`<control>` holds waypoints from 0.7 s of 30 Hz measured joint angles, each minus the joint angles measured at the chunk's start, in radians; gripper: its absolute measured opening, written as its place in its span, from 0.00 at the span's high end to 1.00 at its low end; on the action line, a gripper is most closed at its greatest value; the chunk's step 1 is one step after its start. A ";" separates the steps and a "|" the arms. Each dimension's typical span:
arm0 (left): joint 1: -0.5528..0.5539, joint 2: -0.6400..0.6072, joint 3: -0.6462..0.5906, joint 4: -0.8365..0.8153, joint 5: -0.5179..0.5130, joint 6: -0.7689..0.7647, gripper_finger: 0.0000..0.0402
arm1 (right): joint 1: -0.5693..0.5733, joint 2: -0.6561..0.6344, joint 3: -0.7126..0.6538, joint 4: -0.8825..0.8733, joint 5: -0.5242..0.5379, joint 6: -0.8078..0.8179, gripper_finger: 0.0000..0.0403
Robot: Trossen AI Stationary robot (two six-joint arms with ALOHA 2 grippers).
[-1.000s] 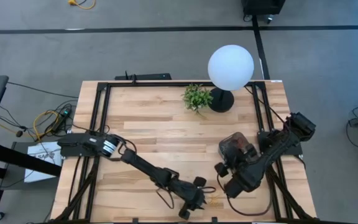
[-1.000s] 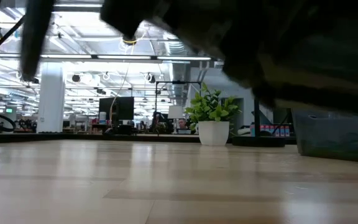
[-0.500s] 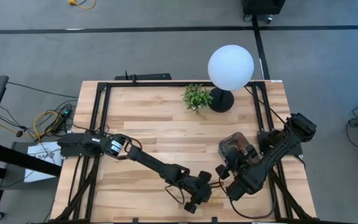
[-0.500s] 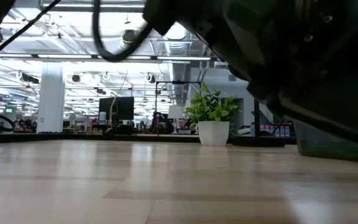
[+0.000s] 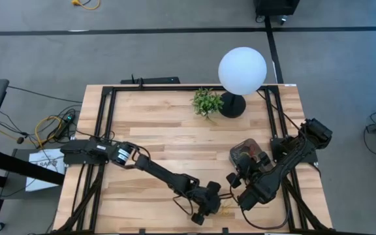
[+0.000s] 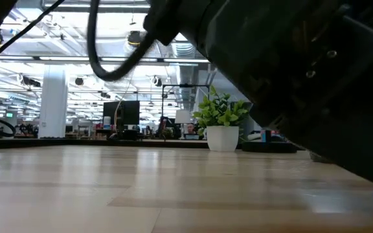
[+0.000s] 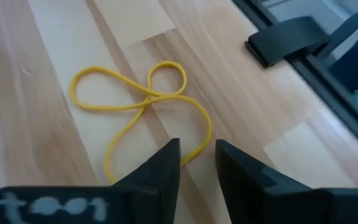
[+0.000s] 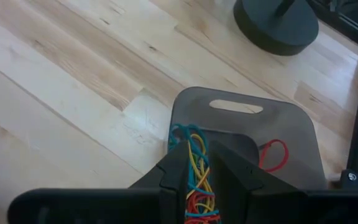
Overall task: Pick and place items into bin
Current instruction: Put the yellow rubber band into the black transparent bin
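Now, at the table's front edge, the left hand has come down over the last second and hangs right over a yellow rubber band, which lies loose in a twisted figure-eight on the wood. Its fingers stand a narrow gap apart and hold nothing; by the look of it the grab is about to begin. The band sits close to the front frame rail, so there is little room on that side, while bare wood stretches away toward the plant and the lamp base at the back. To the right, the right hand has barely shifted: it is slightly open and holds nothing, poised above the dark bin, where a bunch of blue, yellow and red bands and one separate red band already lie. The two hands sit near each other, so the left arm has little slack rightward.
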 joint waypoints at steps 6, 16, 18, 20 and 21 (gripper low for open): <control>-0.008 -0.004 0.001 -0.034 -0.070 0.042 0.93 | 0.000 0.000 0.000 0.003 0.000 0.000 0.86; -0.012 -0.004 0.027 -0.053 -0.163 0.031 1.00 | 0.000 0.000 0.000 0.003 -0.004 -0.003 0.86; -0.015 -0.004 0.068 -0.119 -0.206 0.020 1.00 | 0.000 0.000 0.000 0.005 -0.004 -0.022 0.86; -0.018 -0.004 0.117 -0.167 -0.243 0.020 1.00 | 0.000 0.000 0.000 0.010 -0.004 -0.038 0.86; -0.021 -0.004 0.139 -0.177 -0.271 0.023 1.00 | 0.000 0.000 0.000 0.011 -0.004 -0.044 0.86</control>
